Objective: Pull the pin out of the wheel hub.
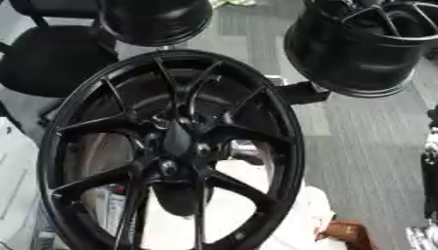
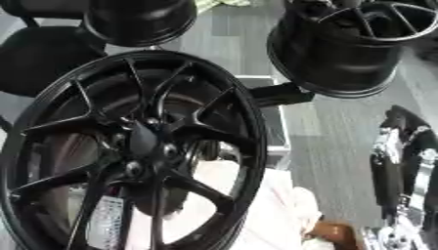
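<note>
Three black wheels fill your view, and the nearest is the one you are working on. That wheel hub [image 1: 175, 146] lies flat, close in front of you, its spoked face turned up toward you and its rim running from the lower left corner up past the middle of the frame. At its centre you can see the dark cap with small bolt holes ringed around it; a pin cannot be made out among them. Through the lower spokes you see white cloth [image 1: 282, 215], and a white label [image 2: 104, 217] shows behind the spokes at the lower left.

Your right arm [image 2: 400, 161] comes in at the right edge, black with silver joints, well apart from the wheel hub; whether its fingers are spread or curled you cannot tell from here. Your left hand is out of sight.

A small brown object [image 1: 349, 232] lies at the bottom, just right of the cloth. Farther back, a black bracket [image 1: 301, 93] juts out beside the rim. Beyond it, a second wheel [image 1: 363, 46] sits at the upper right, a third wheel [image 1: 158, 19] at the top, and a black chair [image 1: 51, 58] at the upper left.
</note>
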Controlling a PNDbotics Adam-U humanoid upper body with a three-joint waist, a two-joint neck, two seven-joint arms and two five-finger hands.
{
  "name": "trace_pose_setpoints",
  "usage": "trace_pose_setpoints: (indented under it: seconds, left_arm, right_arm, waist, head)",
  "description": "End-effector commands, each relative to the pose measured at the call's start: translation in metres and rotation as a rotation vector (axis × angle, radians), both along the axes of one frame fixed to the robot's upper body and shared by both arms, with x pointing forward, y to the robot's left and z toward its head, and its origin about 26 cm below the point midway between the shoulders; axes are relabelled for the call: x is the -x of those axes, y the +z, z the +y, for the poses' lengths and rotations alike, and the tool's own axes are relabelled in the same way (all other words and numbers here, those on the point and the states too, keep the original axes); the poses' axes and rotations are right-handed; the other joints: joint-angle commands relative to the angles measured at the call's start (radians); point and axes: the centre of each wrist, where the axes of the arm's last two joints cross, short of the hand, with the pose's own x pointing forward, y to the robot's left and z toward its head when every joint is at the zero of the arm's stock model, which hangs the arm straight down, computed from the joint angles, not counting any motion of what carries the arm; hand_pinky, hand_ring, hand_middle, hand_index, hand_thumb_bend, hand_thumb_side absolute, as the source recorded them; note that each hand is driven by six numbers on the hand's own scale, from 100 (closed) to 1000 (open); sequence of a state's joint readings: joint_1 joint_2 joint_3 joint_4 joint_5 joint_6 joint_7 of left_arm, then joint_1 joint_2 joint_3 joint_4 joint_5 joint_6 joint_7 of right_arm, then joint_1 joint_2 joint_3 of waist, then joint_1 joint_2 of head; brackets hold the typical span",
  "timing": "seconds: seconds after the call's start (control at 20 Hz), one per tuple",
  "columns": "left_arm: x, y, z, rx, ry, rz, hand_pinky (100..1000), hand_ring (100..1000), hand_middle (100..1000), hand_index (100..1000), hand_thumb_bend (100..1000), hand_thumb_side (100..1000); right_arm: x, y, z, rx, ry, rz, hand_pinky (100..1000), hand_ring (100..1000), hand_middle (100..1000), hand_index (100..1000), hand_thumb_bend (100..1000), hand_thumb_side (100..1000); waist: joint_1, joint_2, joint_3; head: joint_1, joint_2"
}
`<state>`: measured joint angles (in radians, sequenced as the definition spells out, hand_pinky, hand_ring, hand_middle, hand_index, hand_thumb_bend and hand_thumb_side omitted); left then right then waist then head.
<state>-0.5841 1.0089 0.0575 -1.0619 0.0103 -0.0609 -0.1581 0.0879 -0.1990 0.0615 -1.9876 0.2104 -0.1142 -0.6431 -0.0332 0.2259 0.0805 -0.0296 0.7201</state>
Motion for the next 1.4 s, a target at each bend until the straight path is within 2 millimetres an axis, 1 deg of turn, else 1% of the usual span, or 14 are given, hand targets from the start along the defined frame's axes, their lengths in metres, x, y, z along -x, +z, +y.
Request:
trace_pose_setpoints:
  seconds: [0.05, 0.1, 0.15, 0.2, 0.25, 0.35, 0.5, 0.7, 0.8, 0.9, 0.95, 1.15, 1.3, 1.4]
  left_arm:
    - [0.001, -0.008, 0.005, -0.028, 0.016, 0.044, 634, 536, 451, 581, 100, 273]
    - [0.000, -0.016, 0.004, -0.031, 0.019, 0.072, 711, 648, 601, 750, 100, 338]
    - [0.000, -0.021, 0.004, -0.041, 0.018, 0.098, 797, 762, 736, 856, 100, 430]
    - [0.000, -0.026, 0.005, -0.059, 0.016, 0.130, 890, 851, 838, 940, 100, 577]
    - [0.000, -0.028, 0.006, -0.076, 0.012, 0.155, 924, 875, 855, 966, 100, 628]
    - [0.001, -0.030, 0.008, -0.102, 0.010, 0.182, 919, 869, 844, 964, 100, 739]
    - [0.001, -0.032, 0.011, -0.133, 0.019, 0.196, 921, 871, 846, 963, 100, 829]
    - [0.001, -0.034, 0.012, -0.171, 0.027, 0.205, 919, 872, 847, 963, 100, 790]
    - [0.001, -0.035, 0.012, -0.179, 0.023, 0.210, 914, 869, 841, 959, 100, 699]
    - [0.000, -0.035, 0.011, -0.181, 0.019, 0.214, 906, 862, 833, 956, 100, 683]
    - [0.000, -0.035, 0.011, -0.181, 0.018, 0.215, 905, 862, 833, 954, 100, 628]
    - [0.000, -0.036, 0.010, -0.173, 0.022, 0.211, 891, 849, 817, 940, 100, 649]
    - [0.000, -0.034, 0.010, -0.150, 0.041, 0.188, 853, 815, 785, 888, 100, 546]
    - [-0.001, -0.029, 0.004, -0.121, 0.053, 0.147, 823, 789, 765, 863, 100, 574]
  right_arm:
    - [-0.001, 0.006, -0.001, 0.010, 0.005, -0.022, 889, 834, 677, 749, 100, 704]
    - [-0.001, 0.006, -0.001, 0.009, 0.006, -0.022, 889, 833, 677, 749, 100, 704]
    - [-0.001, 0.006, -0.001, 0.008, 0.007, -0.023, 889, 833, 677, 749, 100, 704]
    - [-0.001, 0.006, -0.001, 0.008, 0.008, -0.023, 888, 833, 676, 748, 100, 705]
    - [-0.001, 0.006, 0.000, 0.008, 0.008, -0.023, 888, 833, 676, 748, 100, 705]
    - [-0.001, 0.006, 0.000, 0.006, 0.010, -0.022, 888, 832, 676, 748, 100, 705]
    - [-0.001, 0.006, 0.000, 0.005, 0.010, -0.020, 888, 832, 675, 747, 100, 704]
    - [-0.001, 0.006, 0.000, 0.004, 0.009, -0.019, 888, 829, 674, 747, 100, 704]
    - [-0.001, 0.006, 0.000, 0.003, 0.010, -0.018, 888, 829, 674, 747, 100, 705]
    - [-0.001, 0.006, 0.000, 0.003, 0.011, -0.019, 887, 829, 674, 747, 100, 703]
    - [-0.001, 0.006, 0.000, 0.004, 0.010, -0.019, 887, 828, 674, 747, 100, 703]
    - [-0.001, 0.006, -0.001, 0.004, 0.010, -0.019, 887, 827, 673, 746, 100, 702]
    - [-0.001, 0.006, -0.001, 0.007, 0.010, -0.019, 887, 827, 673, 746, 100, 698]
    - [-0.001, 0.006, -0.001, 0.009, 0.009, -0.020, 887, 827, 674, 746, 100, 695]
  waist:
    - [0.003, -0.011, -0.003]
    - [0.002, -0.011, -0.004]
    - [0.002, -0.011, -0.005]
    - [0.003, -0.011, -0.006]
    - [0.003, -0.011, -0.007]
    - [0.003, -0.011, -0.006]
    - [0.002, -0.012, -0.006]
    - [0.002, -0.012, -0.004]
    - [0.002, -0.012, -0.004]
    - [0.002, -0.013, -0.005]
    - [0.002, -0.013, -0.005]
    - [0.002, -0.013, -0.004]
    - [0.002, -0.014, -0.004]
    - [0.001, -0.015, -0.003]
  head:
    - [0.003, -0.013]
    - [0.003, -0.013]
    - [0.004, -0.014]
    - [0.004, -0.014]
    - [0.005, -0.014]
    - [0.005, -0.013]
    - [0.003, -0.012]
    - [0.002, -0.009]
    - [0.002, -0.009]
    - [0.002, -0.009]
    - [0.002, -0.009]
    - [0.003, -0.008]
    - [0.002, -0.007]
    - [0.001, -0.006]
